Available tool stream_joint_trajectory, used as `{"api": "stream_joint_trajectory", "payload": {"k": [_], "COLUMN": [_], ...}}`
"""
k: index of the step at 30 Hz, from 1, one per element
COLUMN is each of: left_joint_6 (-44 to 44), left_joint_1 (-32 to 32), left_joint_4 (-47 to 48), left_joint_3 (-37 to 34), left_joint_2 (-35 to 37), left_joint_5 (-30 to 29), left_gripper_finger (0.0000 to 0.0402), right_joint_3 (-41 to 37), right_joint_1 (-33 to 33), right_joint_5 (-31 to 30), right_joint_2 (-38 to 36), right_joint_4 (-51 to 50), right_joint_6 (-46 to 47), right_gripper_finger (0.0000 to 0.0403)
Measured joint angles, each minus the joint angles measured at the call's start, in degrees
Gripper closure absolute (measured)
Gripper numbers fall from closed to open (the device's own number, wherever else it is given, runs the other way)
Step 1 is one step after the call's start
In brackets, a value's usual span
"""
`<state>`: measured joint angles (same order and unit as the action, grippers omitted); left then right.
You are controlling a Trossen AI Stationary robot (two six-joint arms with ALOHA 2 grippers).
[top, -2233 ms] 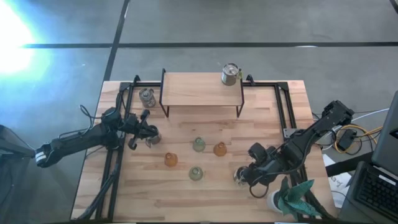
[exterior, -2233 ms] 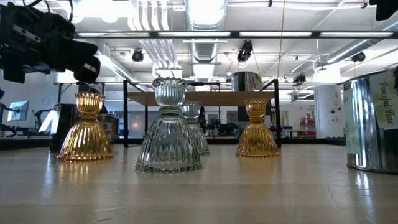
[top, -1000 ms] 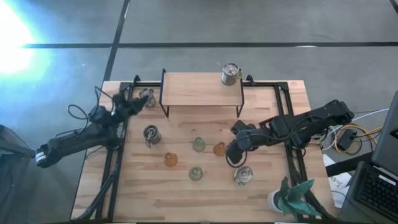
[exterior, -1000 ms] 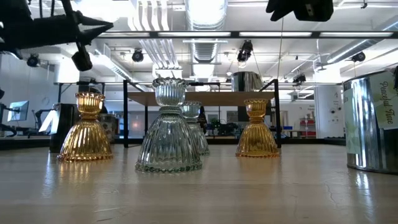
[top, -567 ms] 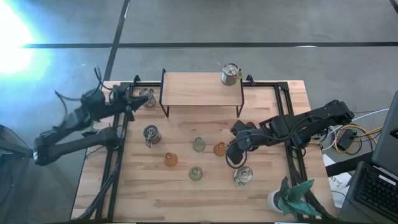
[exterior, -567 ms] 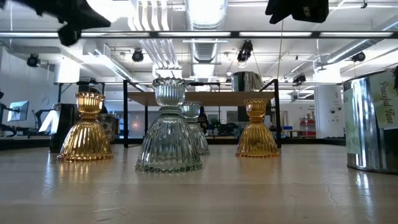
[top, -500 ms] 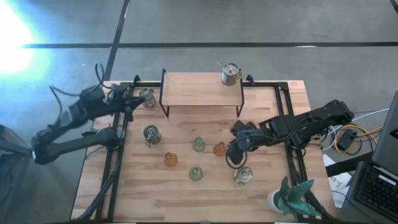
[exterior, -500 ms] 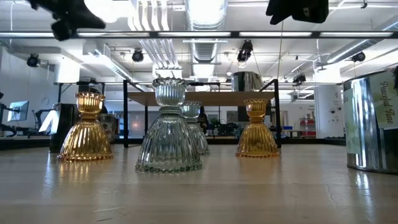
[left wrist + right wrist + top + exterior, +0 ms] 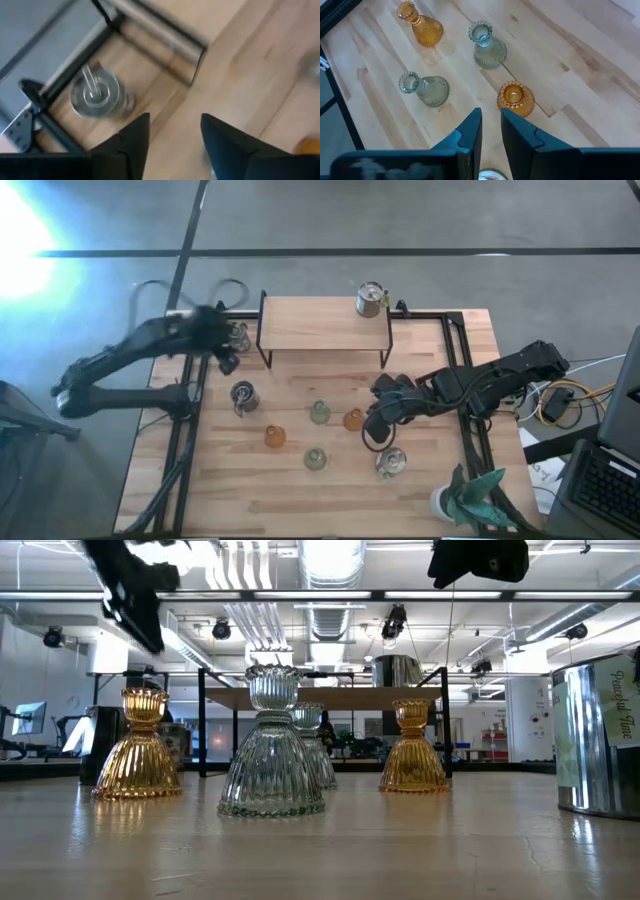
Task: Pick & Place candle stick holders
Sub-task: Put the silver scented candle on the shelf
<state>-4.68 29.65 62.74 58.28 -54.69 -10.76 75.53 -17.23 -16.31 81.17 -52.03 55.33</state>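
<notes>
Left gripper [image 9: 170,135] hung part-open near a silvery holder [image 9: 95,94] for pickup; right gripper [image 9: 491,131], nearly closed and empty, sat above an amber holder [image 9: 515,98].

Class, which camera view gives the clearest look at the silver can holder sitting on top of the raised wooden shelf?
The high view: the silver can holder shows whole from above, near the shelf's far right corner. The low view catches only its side, far off behind the glass holders. Neither wrist view shows it; the left wrist view sees a different can on the table.
</notes>
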Motion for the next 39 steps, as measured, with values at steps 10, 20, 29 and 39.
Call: {"api": "stream_joint_trajectory", "payload": {"k": [10,20,29,39], "left_joint_6": [5.97,20.73,12.72,5.62], "left_joint_1": [0.36,2.39,21.28,31.45], "left_joint_4": [6.31,-0.64,2.49,3.06], "left_joint_3": [-0.2,-0.46,0.78,5.83], "left_joint_2": [-10.58,-8.9,-10.38,-20.02], "left_joint_5": [-11.04,-8.92,7.94,14.19], "left_gripper_finger": [0.0171,0.017,0.017,0.017], "right_joint_3": [0.0,0.0,-0.02,-0.22], "right_joint_1": [0.0,0.0,0.15,0.44], "right_joint_5": [0.08,0.24,-0.27,-0.41], "right_joint_2": [0.0,-0.01,-0.02,-0.02], "right_joint_4": [0.02,-0.02,0.0,0.0], "right_joint_6": [0.15,0.0,-1.44,-1.75], "right_gripper_finger": [0.0325,0.0329,0.0341,0.0332]}}
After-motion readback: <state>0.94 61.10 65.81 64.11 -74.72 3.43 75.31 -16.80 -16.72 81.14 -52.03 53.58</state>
